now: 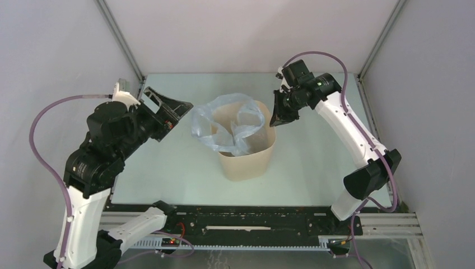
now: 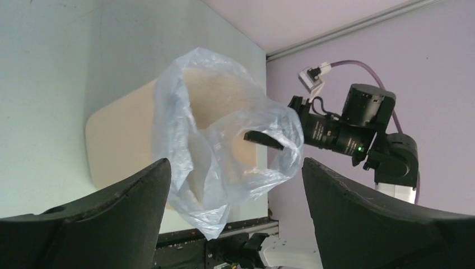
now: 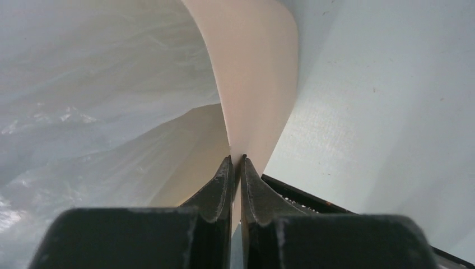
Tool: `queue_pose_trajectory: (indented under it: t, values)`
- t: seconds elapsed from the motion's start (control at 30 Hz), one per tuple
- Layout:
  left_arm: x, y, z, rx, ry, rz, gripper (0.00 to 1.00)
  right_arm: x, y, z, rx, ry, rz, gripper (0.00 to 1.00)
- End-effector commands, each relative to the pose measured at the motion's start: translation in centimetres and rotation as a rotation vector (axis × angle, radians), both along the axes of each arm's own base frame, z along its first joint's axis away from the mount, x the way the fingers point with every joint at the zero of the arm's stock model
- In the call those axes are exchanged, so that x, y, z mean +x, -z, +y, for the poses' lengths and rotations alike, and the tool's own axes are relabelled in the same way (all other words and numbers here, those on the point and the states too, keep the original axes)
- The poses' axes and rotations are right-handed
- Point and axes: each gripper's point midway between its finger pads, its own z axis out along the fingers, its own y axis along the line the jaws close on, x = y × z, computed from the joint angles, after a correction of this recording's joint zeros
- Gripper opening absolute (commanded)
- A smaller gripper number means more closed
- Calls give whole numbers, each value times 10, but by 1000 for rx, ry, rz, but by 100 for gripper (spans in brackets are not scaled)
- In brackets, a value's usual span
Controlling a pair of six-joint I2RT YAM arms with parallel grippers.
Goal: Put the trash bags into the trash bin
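The beige trash bin (image 1: 246,159) stands upright mid-table. The pale-blue trash bag (image 1: 224,120) sits partly inside it, billowing above the rim and spilling over the bin's left and far sides. My left gripper (image 1: 175,115) hovers open just left of the bag, touching nothing; in the left wrist view the bag (image 2: 224,145) and bin (image 2: 117,145) lie ahead of my wide-spread left gripper (image 2: 235,162). My right gripper (image 1: 282,115) hangs at the bin's far right rim, jaws closed with the rim pinched between them. In the right wrist view my right gripper (image 3: 236,159) points at the bin wall (image 3: 257,84), bag (image 3: 84,84) to the left.
Grey enclosure walls ring the pale table (image 1: 168,168). A black rail (image 1: 252,221) with the arm bases runs along the near edge. Purple cables loop from both arms.
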Motion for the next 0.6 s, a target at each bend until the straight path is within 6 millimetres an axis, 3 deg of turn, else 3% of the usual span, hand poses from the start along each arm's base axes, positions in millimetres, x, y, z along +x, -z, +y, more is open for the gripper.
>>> queue_pose_trajectory:
  t: [0.0,0.17,0.27,0.37,0.43,0.57]
  values:
    - [3,17,-1,24,-8,76,90,17,-18,-11,49,29,-68,0]
    - [7,19,-6,18,11,50,91,26,-18,-28,35,77,-83,0]
    - [16,36,-28,-19,88,77,94,24,-24,-21,82,44,-83,2]
    - [28,49,-43,-49,127,104,89,18,-33,-19,111,9,-87,18]
    - [35,49,-37,-17,91,84,83,12,-42,-25,114,-4,-100,29]
    - [44,55,-32,-62,86,78,83,-3,-69,-39,88,-37,-168,62]
